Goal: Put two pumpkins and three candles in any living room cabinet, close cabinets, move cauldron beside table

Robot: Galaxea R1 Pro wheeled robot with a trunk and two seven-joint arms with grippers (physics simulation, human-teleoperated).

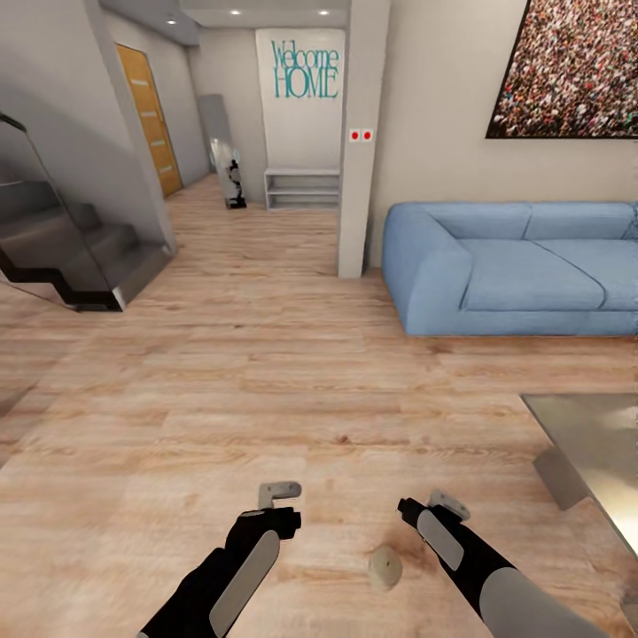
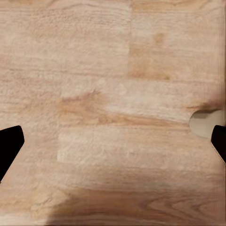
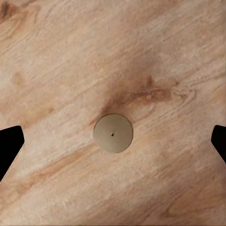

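One candle [image 1: 385, 567] stands upright on the plank floor [image 1: 221, 390], between the two arms and nearer the right.

Right claw [image 3: 113, 141] hangs spread wide and empty straight above it, wick centred between the fingertips; left claw [image 2: 113, 141], also wide open, sits off to the side.

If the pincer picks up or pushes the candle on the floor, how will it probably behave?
The candle is short, wide and upright, so it probably slides rather than tips. Knocked onto its round side, it could roll. It looks rigid and likely light.

wood floor [image 2: 113, 94], candle [image 2: 205, 123] – beside fingers [image 2: 219, 141]
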